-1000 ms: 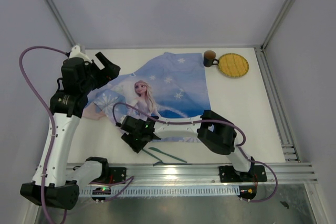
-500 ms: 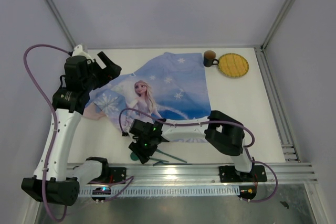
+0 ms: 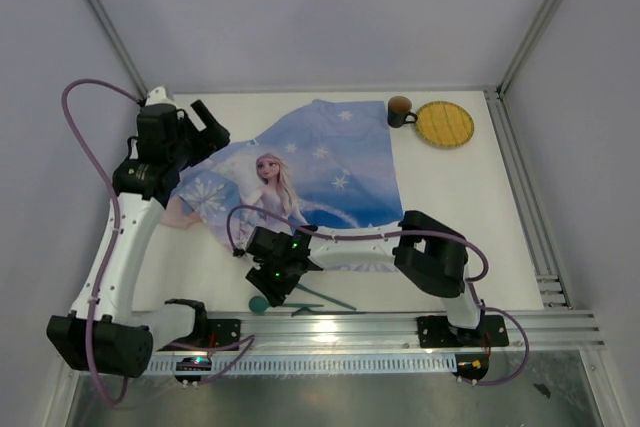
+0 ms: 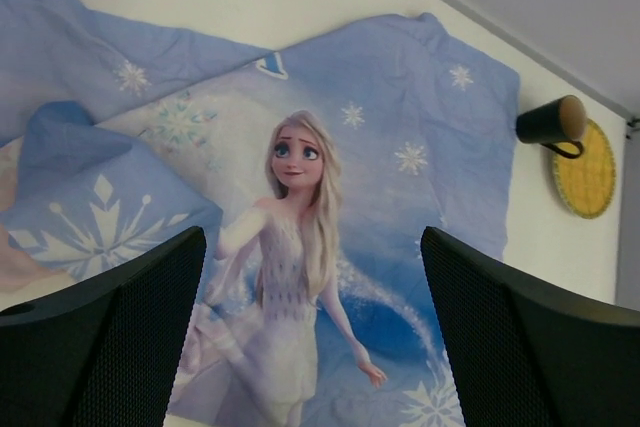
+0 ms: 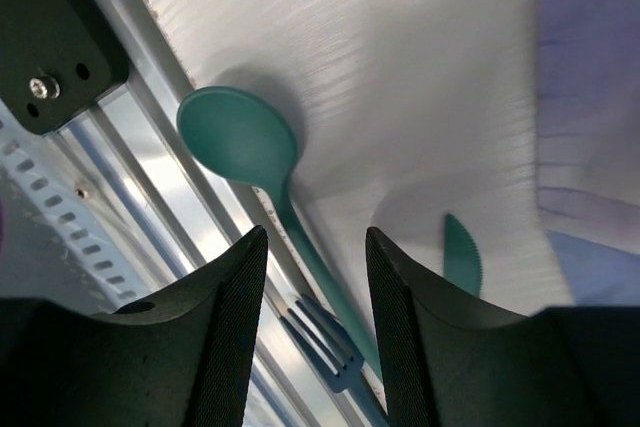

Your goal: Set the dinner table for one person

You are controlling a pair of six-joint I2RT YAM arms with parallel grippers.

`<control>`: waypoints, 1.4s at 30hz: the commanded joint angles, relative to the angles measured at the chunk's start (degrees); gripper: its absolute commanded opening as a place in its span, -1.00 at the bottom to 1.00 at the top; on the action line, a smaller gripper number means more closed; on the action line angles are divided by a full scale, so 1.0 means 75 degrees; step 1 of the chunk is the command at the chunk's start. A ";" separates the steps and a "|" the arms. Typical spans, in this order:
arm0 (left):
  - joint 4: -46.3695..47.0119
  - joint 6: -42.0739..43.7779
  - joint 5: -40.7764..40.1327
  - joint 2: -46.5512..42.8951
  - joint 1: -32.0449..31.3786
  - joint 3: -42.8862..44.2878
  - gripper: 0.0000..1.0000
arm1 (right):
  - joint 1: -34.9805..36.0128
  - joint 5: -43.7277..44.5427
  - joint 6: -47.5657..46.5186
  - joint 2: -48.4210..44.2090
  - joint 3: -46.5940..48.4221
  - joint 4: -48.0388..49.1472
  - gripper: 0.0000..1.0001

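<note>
Plain pale grey walls close in the space: a back wall (image 3: 320,17), a left wall (image 3: 40,47) and a right wall (image 3: 600,97). A silver left post (image 3: 100,17) and right post (image 3: 540,17) slant up from the rear corners of the white desk (image 3: 470,207). A near rail (image 3: 350,327) catches a bright glare, with a dull grey metal sheet (image 3: 400,397) below it.

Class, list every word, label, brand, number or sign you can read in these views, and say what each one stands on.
No text can be read in any view.
Blue cloth: only a printed figure and snowflakes; the small emblem above her head is too small to read.
Mug, yellow mat, teal spoon: no markings visible.
</note>
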 commanded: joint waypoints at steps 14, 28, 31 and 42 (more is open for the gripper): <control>-0.1226 -0.0934 -0.3682 0.3312 0.0427 0.1593 0.80 | 0.0012 0.3759 -0.0058 -0.2923 -0.0171 -0.0387 -0.01; -0.3488 -0.3044 -0.4576 0.5340 0.1236 0.1921 0.77 | -0.0375 0.4384 0.0106 -0.3919 -0.1062 -0.0446 0.07; -0.3805 -0.3372 -0.4471 0.5271 0.1236 0.1840 0.75 | -0.0433 0.4337 0.0094 -0.3838 -0.0933 -0.0517 0.08; -0.2893 -0.4965 -0.2830 0.3528 0.1224 -0.0280 0.72 | -0.0703 0.4278 -0.0444 -0.2550 0.0659 -0.1839 0.15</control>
